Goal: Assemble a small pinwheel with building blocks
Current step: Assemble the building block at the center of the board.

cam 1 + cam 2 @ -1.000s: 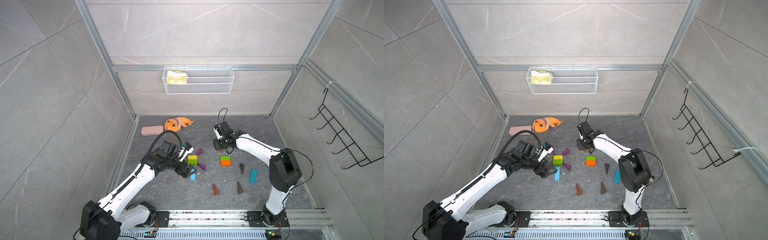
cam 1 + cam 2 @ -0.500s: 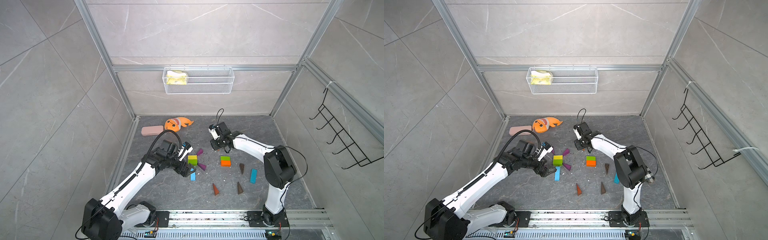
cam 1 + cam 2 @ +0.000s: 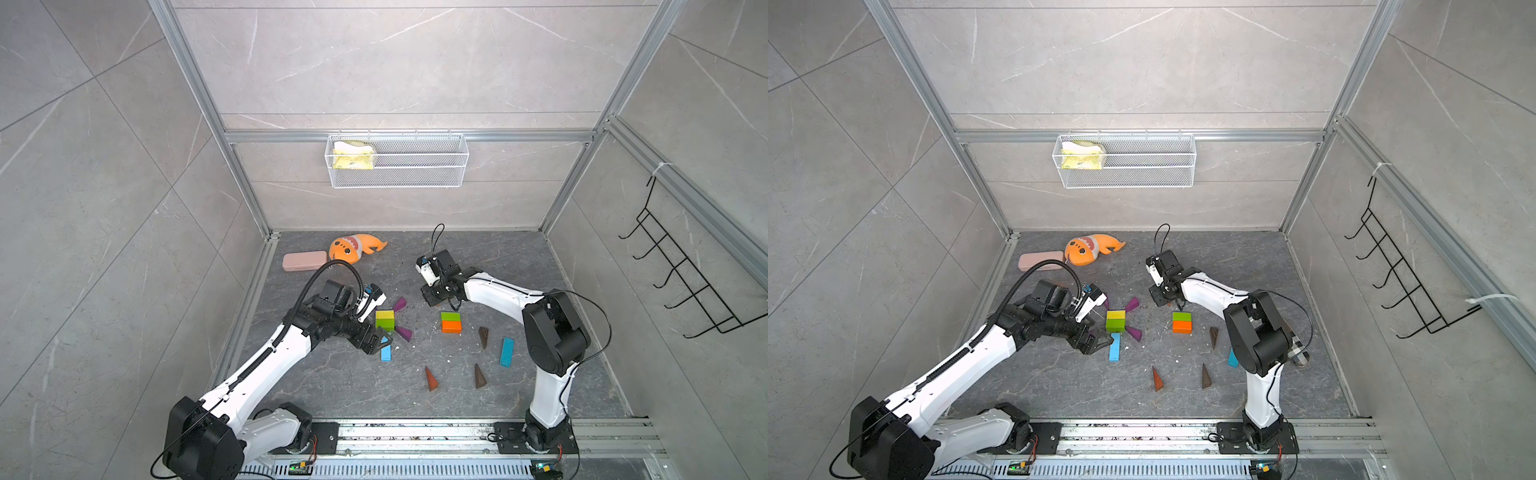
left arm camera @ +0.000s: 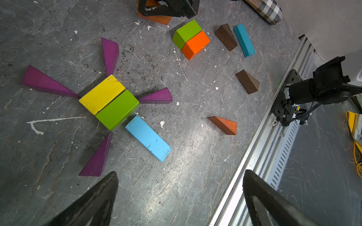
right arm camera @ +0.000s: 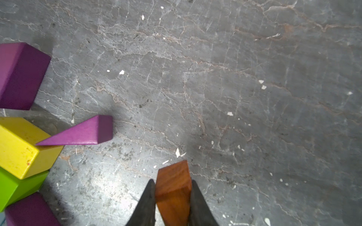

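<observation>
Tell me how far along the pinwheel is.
Done: four purple wedges around the yellow-green hub, light-blue bar beside it. In hand: right gripper holds an orange-brown wedge; left gripper open. Left: green-orange pair stands bare; three loose wedges nearby.

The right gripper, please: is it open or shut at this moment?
Shut: the right gripper clamps an orange-brown wedge, its dark fingers pressed against both sides in the right wrist view.
</observation>
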